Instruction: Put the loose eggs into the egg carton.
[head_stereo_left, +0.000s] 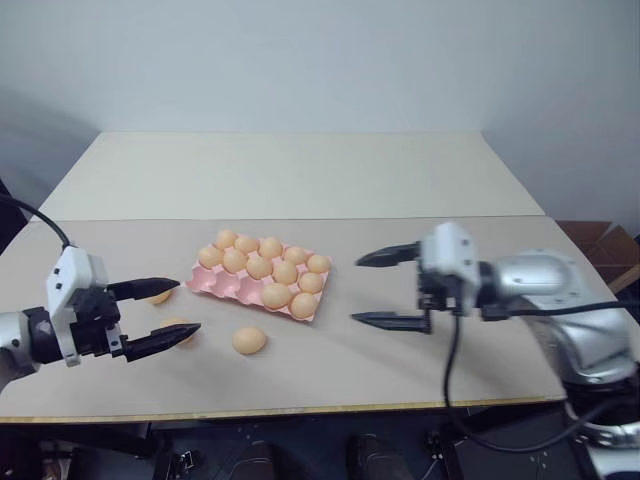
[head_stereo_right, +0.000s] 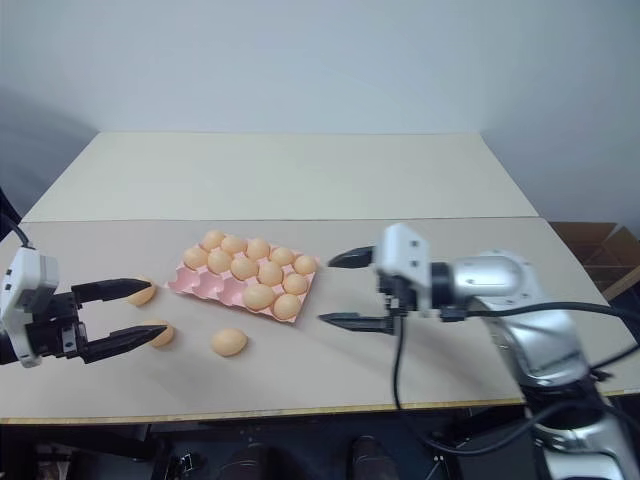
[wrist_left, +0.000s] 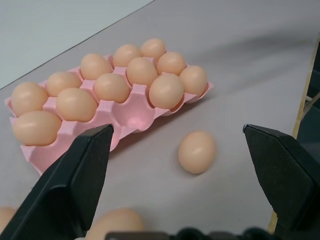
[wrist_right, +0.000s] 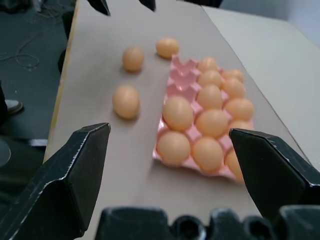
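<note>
reaching with released left gripper (head_stereo_left: 165, 311) toward loose eggs (head_stereo_left: 249, 341) near pink carton (head_stereo_left: 228, 289); right gripper (head_stereo_left: 386, 289) also released; next, clenching gently.

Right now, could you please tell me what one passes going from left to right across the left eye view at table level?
Left gripper → loose egg on the table → pink egg carton with its eggs → right gripper.

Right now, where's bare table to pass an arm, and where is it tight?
Bare: the far half of the table behind the egg carton, and the stretch between carton and right end effector. Tight: three loose eggs between carton and left end effector.
</note>
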